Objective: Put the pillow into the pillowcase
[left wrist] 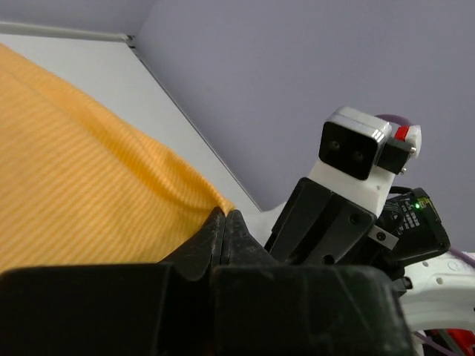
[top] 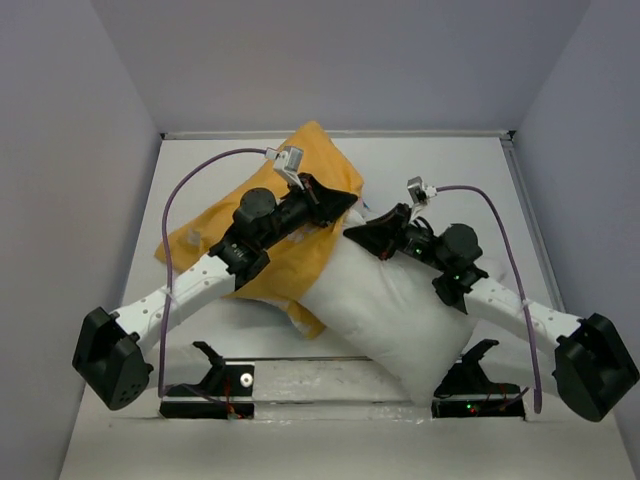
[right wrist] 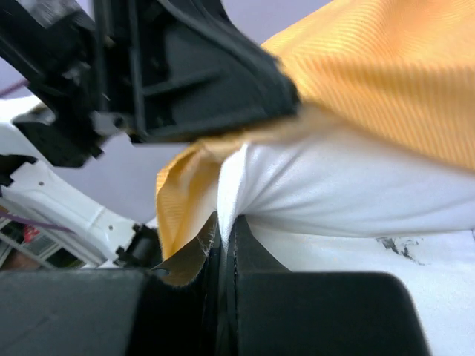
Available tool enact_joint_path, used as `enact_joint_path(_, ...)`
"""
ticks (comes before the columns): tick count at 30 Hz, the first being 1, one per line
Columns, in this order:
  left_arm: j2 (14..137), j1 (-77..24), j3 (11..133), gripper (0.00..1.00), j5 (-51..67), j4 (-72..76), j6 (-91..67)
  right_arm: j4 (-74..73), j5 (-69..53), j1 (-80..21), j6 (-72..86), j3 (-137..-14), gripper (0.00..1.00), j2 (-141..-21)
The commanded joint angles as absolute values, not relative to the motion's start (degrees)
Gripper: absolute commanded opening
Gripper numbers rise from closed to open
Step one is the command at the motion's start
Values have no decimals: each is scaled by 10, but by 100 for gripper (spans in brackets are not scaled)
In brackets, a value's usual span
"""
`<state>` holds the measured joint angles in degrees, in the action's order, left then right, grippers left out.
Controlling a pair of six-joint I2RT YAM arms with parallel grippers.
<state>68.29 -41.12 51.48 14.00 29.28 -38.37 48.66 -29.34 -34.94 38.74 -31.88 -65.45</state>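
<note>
White perforated arms (top: 190, 290), black joints (top: 258, 208) and bases (top: 110, 358) (purple cables (top: 235, 151) arching overhead).

The top camera looked down from above and behind the arm bases over the whole white table (top: 470, 170). The left wrist camera sat close behind the black left gripper (left wrist: 225, 220). It faced along the yellow-orange ribbed fabric pillowcase (left wrist: 82, 170) toward the right arm's white-and-black camera block (left wrist: 355, 148). The right wrist camera, close behind the right gripper (right wrist: 225, 231), faced back. Both wrist views shared the pillowcase's edge, and the right one also showed the plump white fabric pillow (right wrist: 349, 178).
</note>
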Motion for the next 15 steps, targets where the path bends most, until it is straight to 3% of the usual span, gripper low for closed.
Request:
enact_joint_path(1, 721, -458, 567, 0, 185, 321, -408, 623, -201, -353, 382, -355, 0, -663)
enact_joint_path(7, 753, -507, 571, 0, 241, 403, -480, 596, 1, -348, 456, -364, 0, -800)
enact_joint_path(12, 757, -507, 520, 0, 241, 432, -511, 477, 158, -343, 564, -396, 0, -814)
enact_joint_path(15, 741, -508, 501, 0, 208, 405, -505, 446, 158, -331, 581, -401, 0, -808)
